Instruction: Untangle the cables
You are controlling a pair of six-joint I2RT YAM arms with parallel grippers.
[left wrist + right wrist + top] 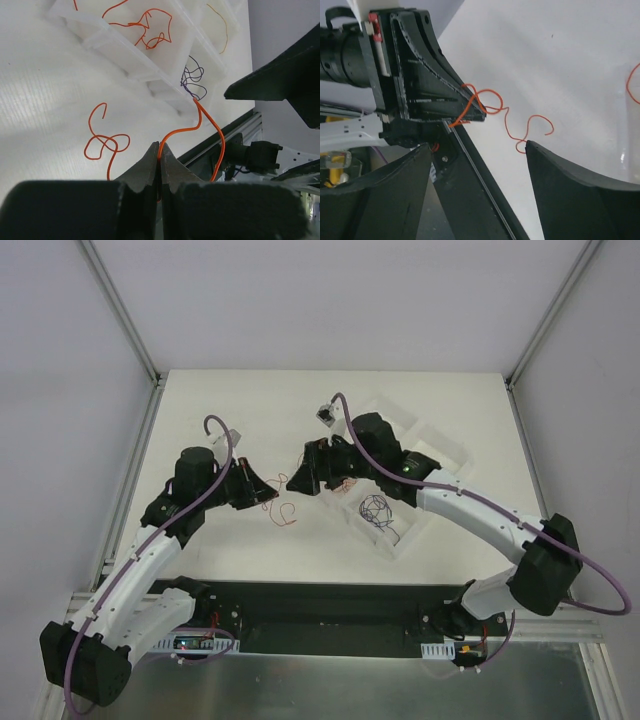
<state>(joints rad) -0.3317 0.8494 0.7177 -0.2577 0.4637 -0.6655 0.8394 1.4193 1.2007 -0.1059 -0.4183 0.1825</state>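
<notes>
My left gripper (161, 152) pinches the orange wire (192, 125); my right gripper (477, 146) gapes beside its free end. If I close off-line, the thin strand slips out.

Left gripper (160, 148) jaws are fully together, pinching an orange-red cable (200, 117) at the tips. The cable climbs from the pinch, bends right, peaks at the near corner of the tray (contact unclear), then arcs back down on the right. More of the same orange-red cable (106, 143) lies looped on the surface (45, 100) left of the gripper. Divided white tray (120, 47) up top: red-orange tangle (150, 27) in one compartment, dark blue-purple cable (192, 80) in the next, thin tan cable (223, 30) in the farthest. Right gripper's finger (285, 75) shows dark at the right edge.
</notes>
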